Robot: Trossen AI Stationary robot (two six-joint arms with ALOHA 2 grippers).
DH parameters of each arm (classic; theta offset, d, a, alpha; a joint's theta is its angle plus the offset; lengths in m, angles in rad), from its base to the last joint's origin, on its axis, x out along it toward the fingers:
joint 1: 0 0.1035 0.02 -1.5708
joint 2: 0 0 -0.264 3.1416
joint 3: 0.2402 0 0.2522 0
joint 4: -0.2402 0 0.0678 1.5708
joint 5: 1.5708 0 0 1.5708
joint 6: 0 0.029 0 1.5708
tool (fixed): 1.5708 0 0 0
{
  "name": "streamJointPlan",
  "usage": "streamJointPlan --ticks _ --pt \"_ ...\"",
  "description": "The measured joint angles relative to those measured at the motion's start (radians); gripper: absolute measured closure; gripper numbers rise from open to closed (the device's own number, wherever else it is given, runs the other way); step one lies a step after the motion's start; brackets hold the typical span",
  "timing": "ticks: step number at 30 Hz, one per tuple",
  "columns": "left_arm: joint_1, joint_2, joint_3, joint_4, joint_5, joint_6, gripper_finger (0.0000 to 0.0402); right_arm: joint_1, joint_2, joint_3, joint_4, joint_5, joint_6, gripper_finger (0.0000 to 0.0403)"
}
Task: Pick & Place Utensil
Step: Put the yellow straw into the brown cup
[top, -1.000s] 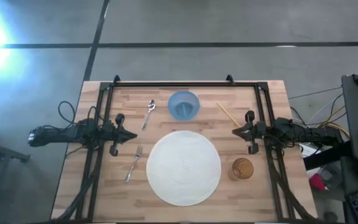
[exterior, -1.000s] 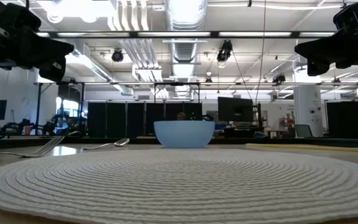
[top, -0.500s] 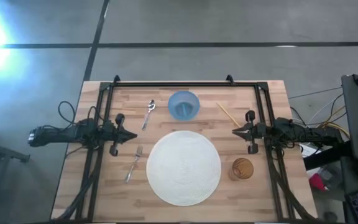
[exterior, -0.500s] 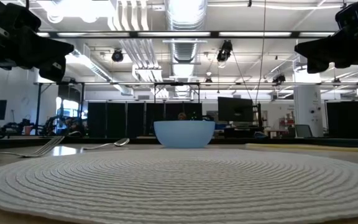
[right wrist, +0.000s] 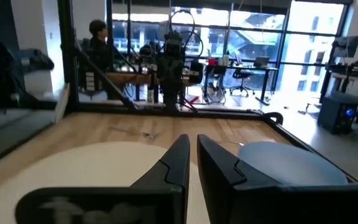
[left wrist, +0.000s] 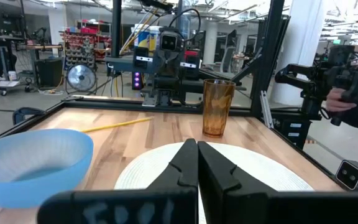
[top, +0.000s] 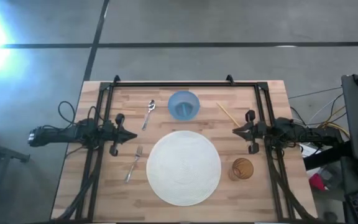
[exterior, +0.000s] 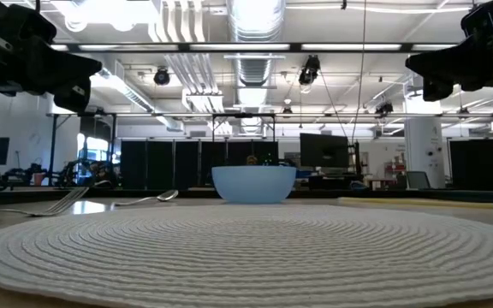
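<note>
On the wooden table (top: 272, 99), seen from above, a round woven placemat (top: 183, 168) fills the centre. With the mat as clock centre, a blue bowl (top: 184, 104) sits at 12 o'clock, a spoon (top: 148, 114) at 11, a fork (top: 133, 163) at 9, an amber cup (top: 242, 168) at 3, and a pair of chopsticks (top: 227, 114) at 2.

Neither of the 2 arms holds anything. The left gripper (top: 133, 136) hovers at 10 o'clock off the mat, between spoon and fork, fingers clenched together. The right gripper (top: 235, 130) hovers at 2 o'clock, near the chopsticks' lower end, fingers nearly together with only a thin slit showing between them.

Risks, as I judge them: the fork and spoon lie flat and thin, so closed fingers would only push them; a low approach could skid them or snag the mat's edge. The right arm could tip the cup, which stands close below it.

Open wood lies along the left side and the near corners. A black frame (top: 173, 83) borders the far and side edges, limiting wide swings.
</note>
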Motion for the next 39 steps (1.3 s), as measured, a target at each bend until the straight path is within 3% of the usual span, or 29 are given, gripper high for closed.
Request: streamJointPlan --ticks 5,11,17,23,29,33,39 --pt "0.000 0.000 0.000 0.003 0.000 -0.006 0.0401 0.000 0.000 0.000 0.044 0.016 0.050 0.0374" --pt "0.000 0.000 -0.001 0.004 0.000 -0.006 0.0401 -0.001 0.001 0.003 0.069 0.230 0.097 0.0372" --pt "0.000 0.000 -0.001 0.005 0.000 0.003 0.0401 -0.001 0.006 0.086 0.049 0.291 0.037 0.0341" --pt "0.000 0.000 -0.001 0.005 0.000 0.004 0.0401 0.000 0.088 0.267 -0.087 0.486 -0.013 0.0293" --pt "0.000 0.000 -0.001 0.005 -0.006 0.005 0.0401 0.000 0.263 0.504 -0.322 0.650 0.015 0.0253" --pt "0.000 0.000 -0.001 0.003 -0.008 0.005 0.0401 -0.006 0.396 0.659 -0.491 0.707 0.079 0.0227" --pt "0.000 0.000 -0.001 0.002 -0.008 0.005 0.0401 -0.061 0.595 0.879 -0.658 0.707 0.110 0.0207"
